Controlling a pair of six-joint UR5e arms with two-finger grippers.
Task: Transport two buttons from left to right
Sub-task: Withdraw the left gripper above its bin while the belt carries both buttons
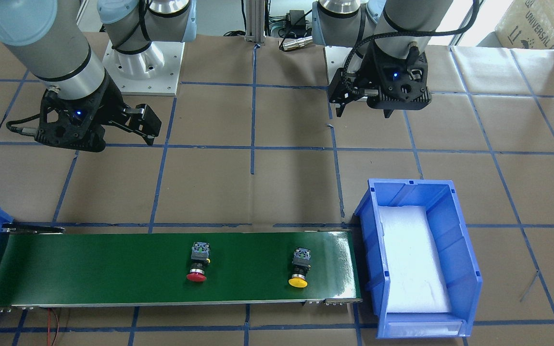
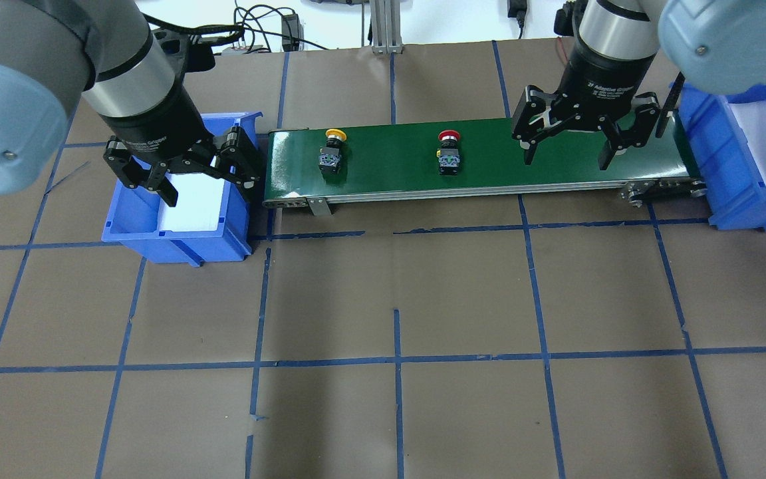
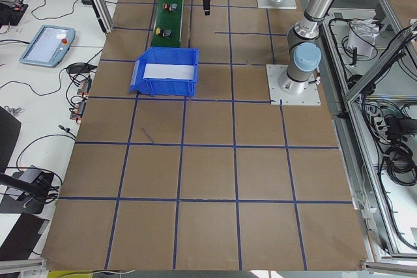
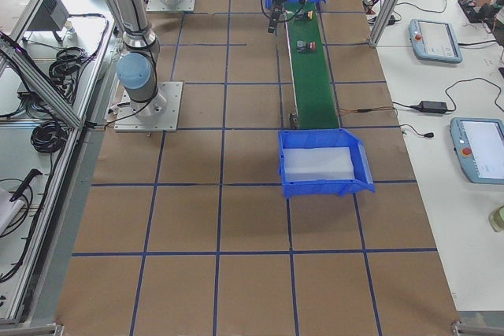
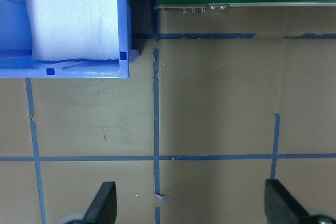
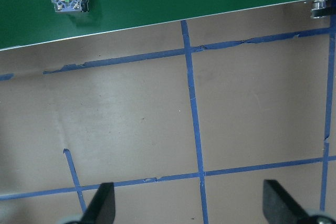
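Note:
Two buttons lie on the green conveyor belt (image 1: 89,269). The yellow button (image 1: 299,270) is near the belt's end by the left blue bin (image 1: 464,259). The red button (image 1: 197,265) is near the belt's middle. Both also show in the overhead view, the yellow button (image 2: 331,149) and the red button (image 2: 448,150). My left gripper (image 1: 363,110) is open and empty, and hovers over the table on the robot's side of that bin. My right gripper (image 1: 135,127) is open and empty, on the robot's side of the belt. The right wrist view shows a button's grey rear block (image 6: 67,1).
The left bin (image 2: 177,236) holds white foam and stands at the belt's left end. A second blue bin (image 2: 735,179) stands at the belt's right end. Brown table with a blue tape grid (image 2: 396,359) lies between me and the belt. The left wrist view shows the bin's corner (image 5: 123,61).

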